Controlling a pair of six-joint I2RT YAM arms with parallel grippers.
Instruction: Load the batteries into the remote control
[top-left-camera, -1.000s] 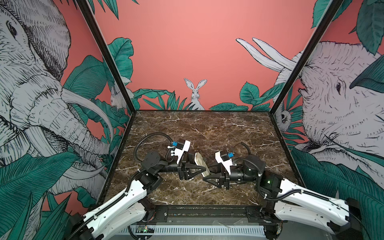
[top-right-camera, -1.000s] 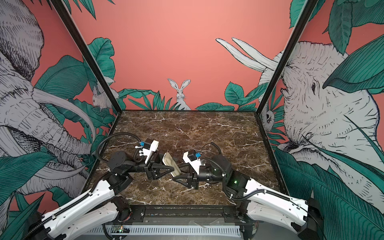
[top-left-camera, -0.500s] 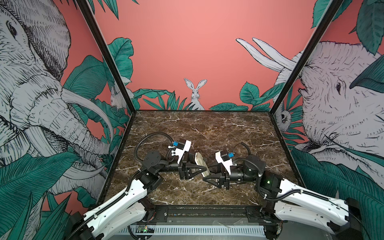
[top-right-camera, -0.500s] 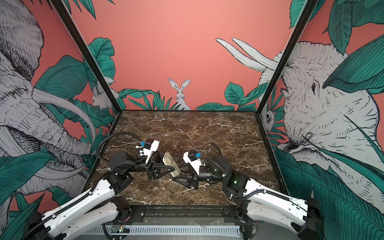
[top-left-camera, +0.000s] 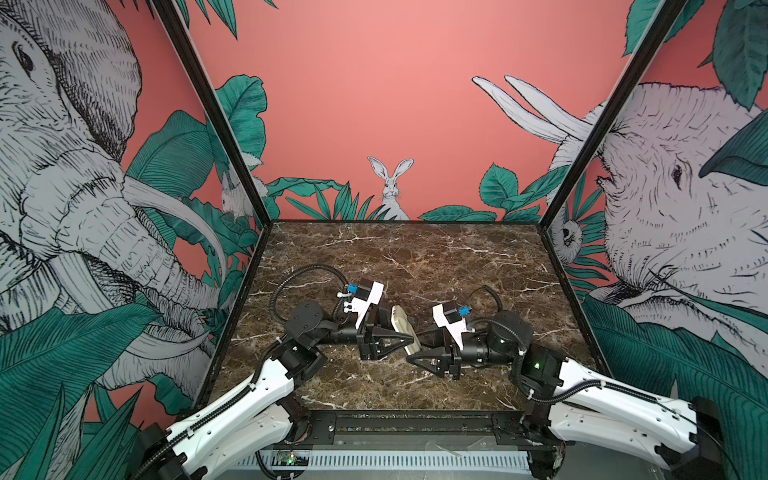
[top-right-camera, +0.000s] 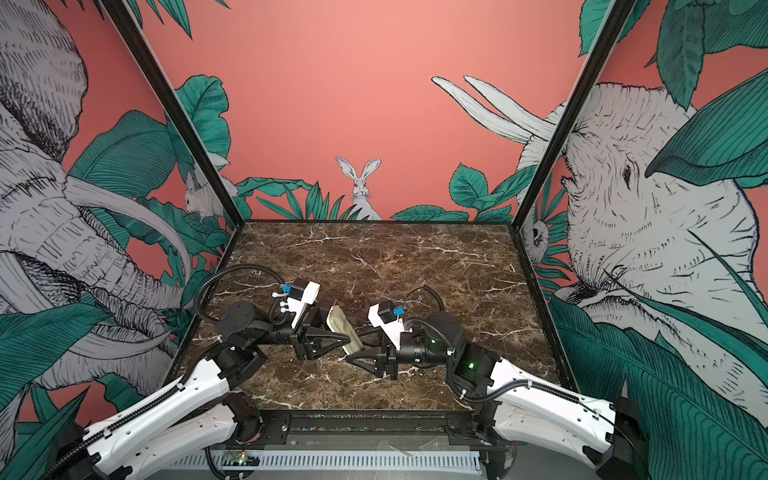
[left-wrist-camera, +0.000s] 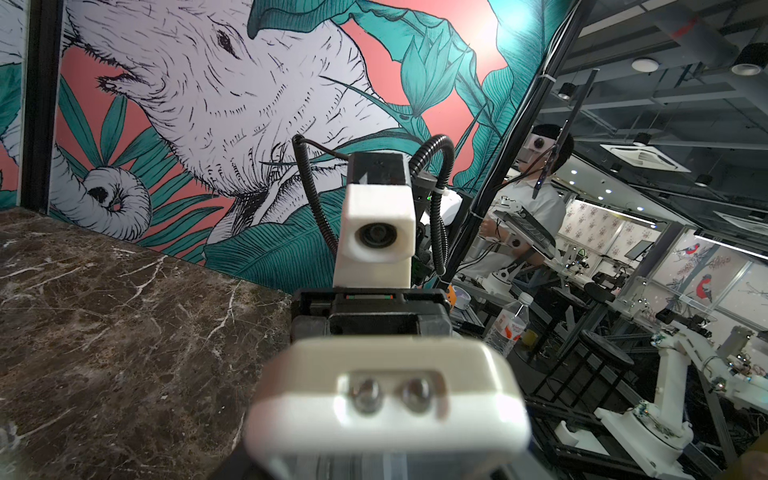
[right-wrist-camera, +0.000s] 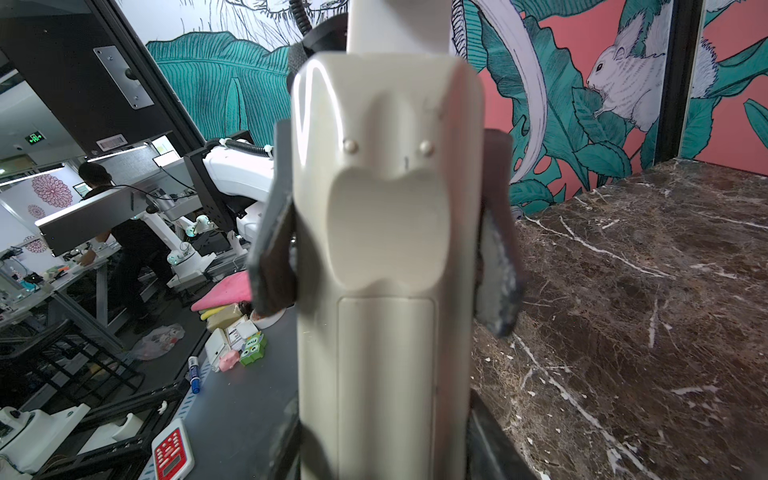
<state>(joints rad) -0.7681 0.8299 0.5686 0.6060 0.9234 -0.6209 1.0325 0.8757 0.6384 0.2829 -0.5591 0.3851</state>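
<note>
The remote control (top-left-camera: 404, 328) (top-right-camera: 341, 329) hangs above the table near its front middle, greyish-beige back up, held between both arms. My left gripper (top-left-camera: 400, 329) is shut on it; in the right wrist view its fingers (right-wrist-camera: 274, 266) press the remote control (right-wrist-camera: 386, 232) from both sides at mid-length. My right gripper (top-left-camera: 415, 347) (right-wrist-camera: 384, 449) is shut on the end nearest it, jaws flanking the closed battery cover. In the left wrist view the remote control's (left-wrist-camera: 386, 390) end with two small LEDs fills the foreground. The batteries are out of view.
The dark marble table (top-left-camera: 415, 257) is walled by painted panels at the left, back and right. A black rail (top-left-camera: 407, 424) runs along the front edge. The right arm's wrist camera (left-wrist-camera: 378, 232) faces the left one at close range.
</note>
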